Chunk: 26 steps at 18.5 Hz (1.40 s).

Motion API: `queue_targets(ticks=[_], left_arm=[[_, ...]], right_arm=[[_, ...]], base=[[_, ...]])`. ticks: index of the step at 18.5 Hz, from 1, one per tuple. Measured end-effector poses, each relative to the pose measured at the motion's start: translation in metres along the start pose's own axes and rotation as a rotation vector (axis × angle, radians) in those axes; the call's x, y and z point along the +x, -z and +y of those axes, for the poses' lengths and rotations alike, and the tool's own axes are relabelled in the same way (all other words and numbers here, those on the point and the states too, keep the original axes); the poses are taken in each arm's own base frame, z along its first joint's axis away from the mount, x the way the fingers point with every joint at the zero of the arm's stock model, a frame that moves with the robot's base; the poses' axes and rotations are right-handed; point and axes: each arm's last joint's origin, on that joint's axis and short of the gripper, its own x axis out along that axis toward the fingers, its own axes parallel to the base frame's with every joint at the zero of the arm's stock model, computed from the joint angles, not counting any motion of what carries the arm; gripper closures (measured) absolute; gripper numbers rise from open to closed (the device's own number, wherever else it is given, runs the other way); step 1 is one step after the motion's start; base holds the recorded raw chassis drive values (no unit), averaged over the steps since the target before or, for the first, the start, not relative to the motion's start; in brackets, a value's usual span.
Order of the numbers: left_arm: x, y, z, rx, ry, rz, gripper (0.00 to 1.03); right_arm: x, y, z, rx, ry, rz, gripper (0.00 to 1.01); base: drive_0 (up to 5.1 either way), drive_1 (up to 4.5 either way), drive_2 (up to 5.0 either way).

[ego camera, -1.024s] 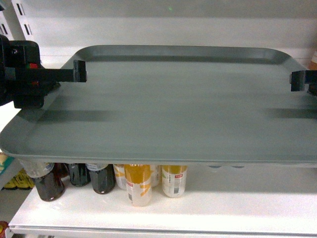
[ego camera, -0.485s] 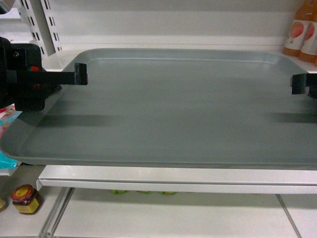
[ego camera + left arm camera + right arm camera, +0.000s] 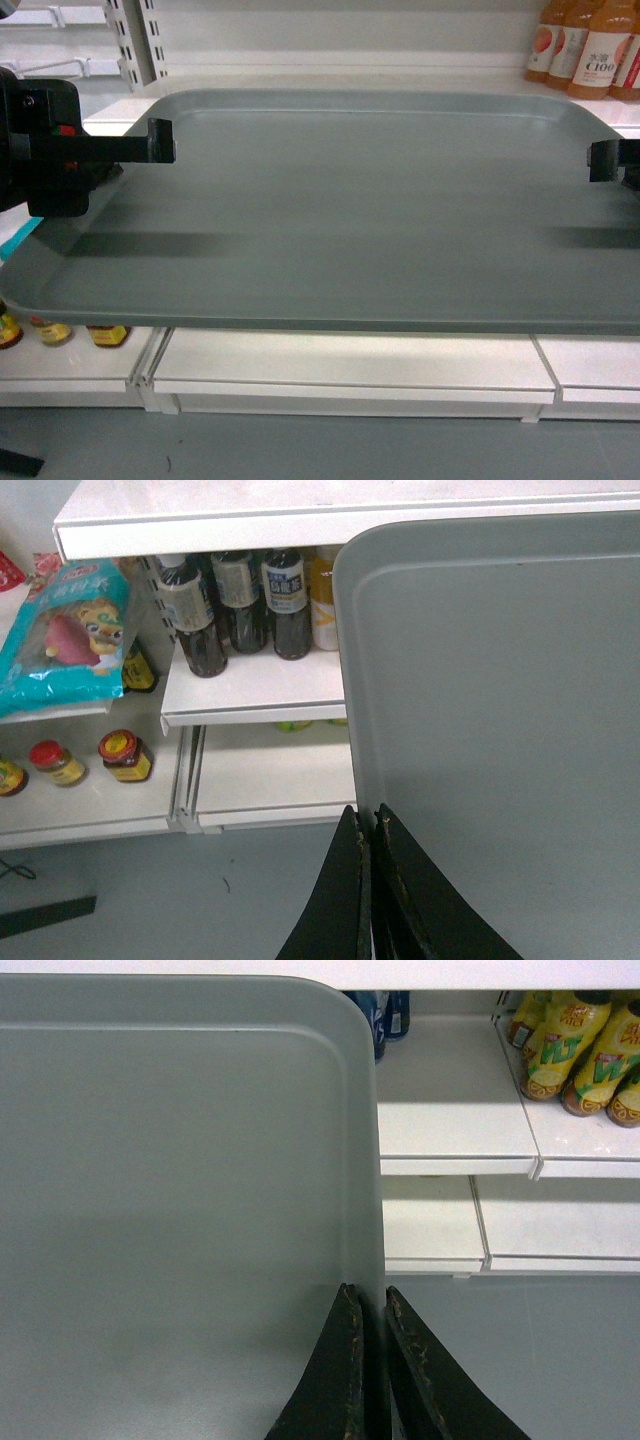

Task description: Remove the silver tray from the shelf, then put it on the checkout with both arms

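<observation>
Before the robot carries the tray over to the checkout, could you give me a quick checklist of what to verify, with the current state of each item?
1. Left gripper clamped on the tray rim: ok, fingers pinch the left edge.
2. Right gripper clamped on the rim: ok, fingers straddle the right edge.
3. Tray lifted off the shelf: ok, it hangs in front of the boards.
4. Tray level: ok, roughly flat in the head view.
5. Tray surface bare: ok, nothing on it.
6. Checkout in sight: cannot tell, no view shows it.
</observation>
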Motion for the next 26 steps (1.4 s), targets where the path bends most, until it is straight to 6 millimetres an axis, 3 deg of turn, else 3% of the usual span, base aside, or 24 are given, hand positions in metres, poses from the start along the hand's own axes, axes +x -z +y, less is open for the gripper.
queue_targets(ticks=[26], left_arm=[[-0.0001, 0.0006, -0.0003, 0.000, 0.000, 0.006, 1.01]], right_arm=[[0.0000, 0.0004, -0.0001, -0.005, 0.002, 0.004, 0.98]], base=[[0.0, -4.09, 4.2]])
